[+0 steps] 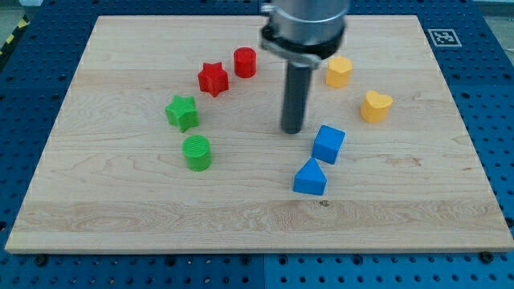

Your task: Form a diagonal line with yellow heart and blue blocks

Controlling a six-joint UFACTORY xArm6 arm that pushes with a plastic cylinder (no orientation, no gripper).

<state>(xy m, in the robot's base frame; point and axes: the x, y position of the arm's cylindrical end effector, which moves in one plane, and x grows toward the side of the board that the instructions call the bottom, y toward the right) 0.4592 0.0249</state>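
The yellow heart lies at the view's right on the wooden board. A blue cube sits below and to the left of it, and a blue triangular block sits just below and to the left of the cube. The three run roughly along a slant from upper right to lower left. My tip rests on the board just left of the blue cube, a small gap apart, and well left of the heart.
A yellow pentagon-like block lies above the heart's left. A red cylinder and red star lie at upper centre. A green star and green cylinder lie at left.
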